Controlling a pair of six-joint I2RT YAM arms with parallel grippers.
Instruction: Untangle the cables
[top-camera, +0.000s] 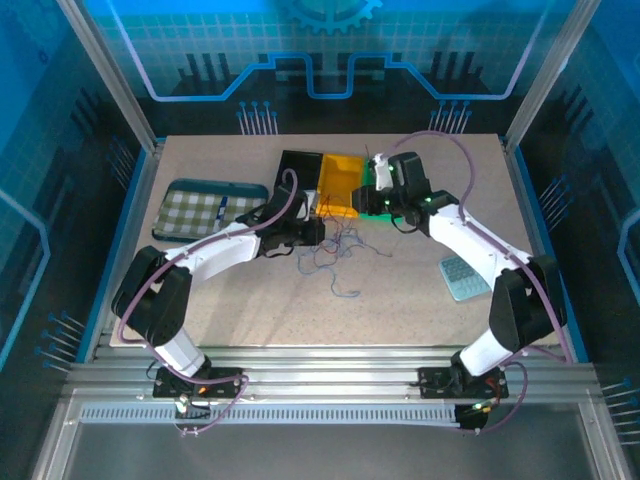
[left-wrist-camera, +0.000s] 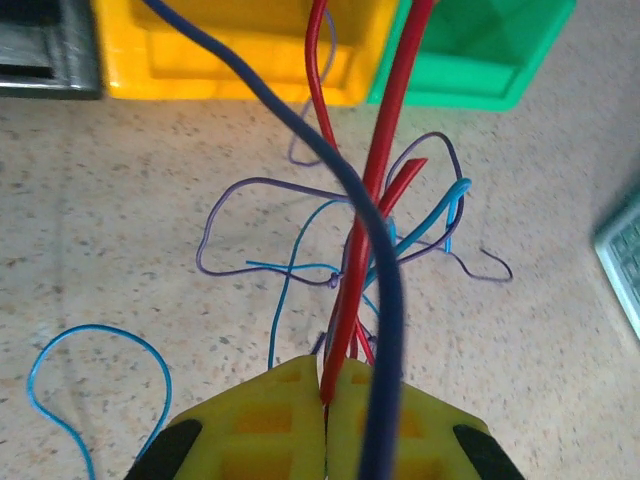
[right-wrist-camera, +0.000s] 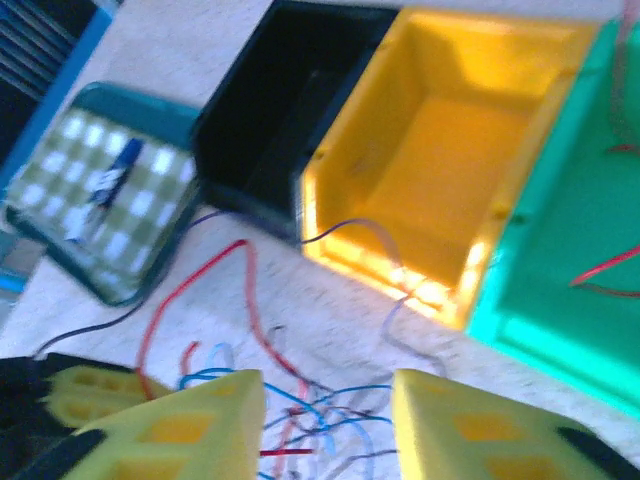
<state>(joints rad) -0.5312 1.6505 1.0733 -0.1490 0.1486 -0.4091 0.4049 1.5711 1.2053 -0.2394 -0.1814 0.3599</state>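
Red, blue and dark cables (top-camera: 335, 248) lie overhead as a wispy tangle just before the yellow bin (top-camera: 340, 180), between both arms. Left wrist adds the grip: the left gripper (left-wrist-camera: 326, 385) is clamped on a red strand, likely anchoring it. Right wrist shows the right gripper (right-wrist-camera: 325, 400) spread above the tangle, probably readying another pick, and a red wire inside the green bin (right-wrist-camera: 560, 250).

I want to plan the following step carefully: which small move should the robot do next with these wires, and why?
Probably the right gripper should lower slightly and shut on the light blue wire lying between its open jaws. The left gripper is shut on a red wire that runs across the same tangle, so holding a second strand would let the arms pull them apart.
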